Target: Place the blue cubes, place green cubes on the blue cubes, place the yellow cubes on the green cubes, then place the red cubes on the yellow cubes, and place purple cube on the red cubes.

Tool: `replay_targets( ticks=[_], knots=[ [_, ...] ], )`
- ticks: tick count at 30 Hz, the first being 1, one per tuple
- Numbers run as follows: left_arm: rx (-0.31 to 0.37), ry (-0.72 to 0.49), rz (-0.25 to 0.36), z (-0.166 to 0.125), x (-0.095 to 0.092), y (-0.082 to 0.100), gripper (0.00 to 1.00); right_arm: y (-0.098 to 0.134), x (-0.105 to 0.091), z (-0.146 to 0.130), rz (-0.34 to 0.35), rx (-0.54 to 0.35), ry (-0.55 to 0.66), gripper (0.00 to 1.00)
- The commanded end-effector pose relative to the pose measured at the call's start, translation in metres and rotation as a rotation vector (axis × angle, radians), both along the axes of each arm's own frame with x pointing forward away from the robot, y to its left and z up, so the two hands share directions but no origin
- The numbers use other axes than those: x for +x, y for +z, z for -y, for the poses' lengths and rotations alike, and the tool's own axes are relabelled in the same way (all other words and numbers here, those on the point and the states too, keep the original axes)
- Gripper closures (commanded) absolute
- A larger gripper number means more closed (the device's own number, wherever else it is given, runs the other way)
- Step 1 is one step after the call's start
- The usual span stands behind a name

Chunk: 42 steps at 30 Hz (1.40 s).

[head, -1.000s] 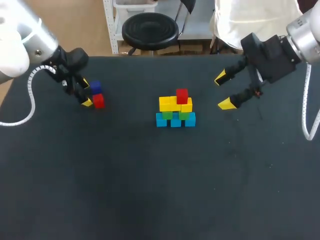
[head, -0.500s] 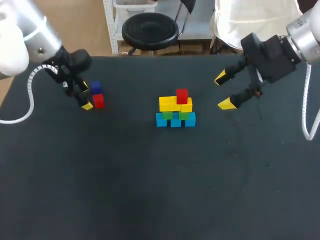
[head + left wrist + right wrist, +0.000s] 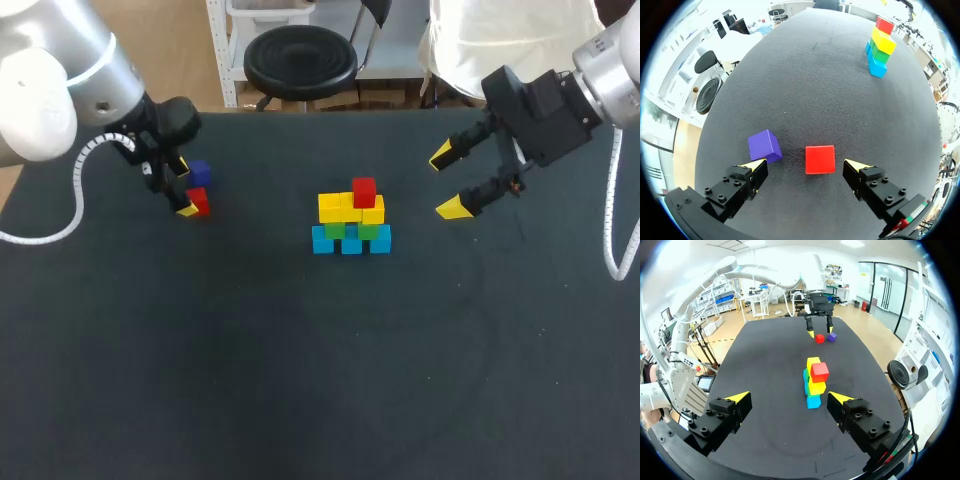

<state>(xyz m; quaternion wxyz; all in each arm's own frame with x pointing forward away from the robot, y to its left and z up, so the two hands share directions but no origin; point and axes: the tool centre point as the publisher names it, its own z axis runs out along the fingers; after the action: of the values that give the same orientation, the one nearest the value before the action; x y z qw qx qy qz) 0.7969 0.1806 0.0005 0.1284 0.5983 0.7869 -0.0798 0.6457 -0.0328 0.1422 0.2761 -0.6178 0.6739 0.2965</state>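
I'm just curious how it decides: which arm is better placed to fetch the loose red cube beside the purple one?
Left, probably. The left tool is open, with the loose red cube lying between its fingertips, untouched. The right tool hangs open on the far side of the stack, well away.

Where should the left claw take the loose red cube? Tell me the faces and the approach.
Grip the loose red cube by its two opposite side faces, coming straight down. It lies flat, roughly square to the open left claw, so the fingers should close evenly. One finger must enter the gap beside the purple cube, which stands apart.
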Motion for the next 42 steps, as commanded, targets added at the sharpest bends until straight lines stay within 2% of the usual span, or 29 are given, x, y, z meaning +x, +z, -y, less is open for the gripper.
replay_targets(
  ticks=[1, 5, 15, 17, 19, 20, 22, 24, 33, 35, 39, 42],
  knots=[
    [0.005, 0.002, -0.023, 0.0, 0.006, -0.005, 0.0, 0.0, 0.0, 0.0, 0.001, 0.002, 0.0, 0.0],
    [-0.01, 0.014, -0.048, -0.003, 0.004, -0.008, 0.0, 0.0, 0.0, 0.0, 0.001, 0.002, 0.0, 0.0],
    [-0.016, 0.01, -0.066, -0.003, -0.014, -0.012, 0.02, 0.0, 0.0, 0.0, 0.001, 0.002, 0.0, 0.0],
    [-0.02, 0.01, -0.066, -0.002, -0.016, -0.011, 0.22, 0.0, 0.0, 0.0, 0.001, 0.002, 0.0, 0.0],
    [-0.024, 0.01, -0.067, -0.002, -0.018, -0.012, 0.46, 0.0, 0.0, 0.0, 0.001, 0.002, 0.0, 0.0],
    [-0.024, 0.01, -0.068, -0.002, -0.018, -0.012, 0.51, 0.0, 0.0, 0.0, 0.001, 0.002, 0.0, 0.0],
    [-0.025, 0.009, -0.069, -0.001, -0.018, -0.013, 0.5, 0.0, 0.0, 0.0, 0.001, 0.002, 0.0, 0.0],
    [-0.026, 0.008, -0.067, -0.001, -0.018, -0.013, 0.44, 0.0, 0.0, 0.0, 0.001, 0.002, 0.0, 0.0],
    [-0.036, -0.003, -0.046, 0.005, -0.015, -0.008, 0.27, 0.0, 0.0, 0.0, 0.001, 0.002, 0.0, 0.0],
    [-0.036, -0.005, -0.043, 0.006, -0.014, -0.007, 0.28, 0.0, 0.0, 0.0, 0.001, 0.002, 0.0, 0.0],
    [-0.037, -0.009, -0.041, 0.006, -0.014, -0.007, 0.45, 0.0, 0.0, 0.0, 0.001, 0.002, 0.0, 0.0],
    [-0.035, -0.01, -0.043, 0.006, -0.014, -0.009, 0.71, 0.0, 0.0, 0.0, 0.001, 0.002, 0.0, 0.0]
  ],
)
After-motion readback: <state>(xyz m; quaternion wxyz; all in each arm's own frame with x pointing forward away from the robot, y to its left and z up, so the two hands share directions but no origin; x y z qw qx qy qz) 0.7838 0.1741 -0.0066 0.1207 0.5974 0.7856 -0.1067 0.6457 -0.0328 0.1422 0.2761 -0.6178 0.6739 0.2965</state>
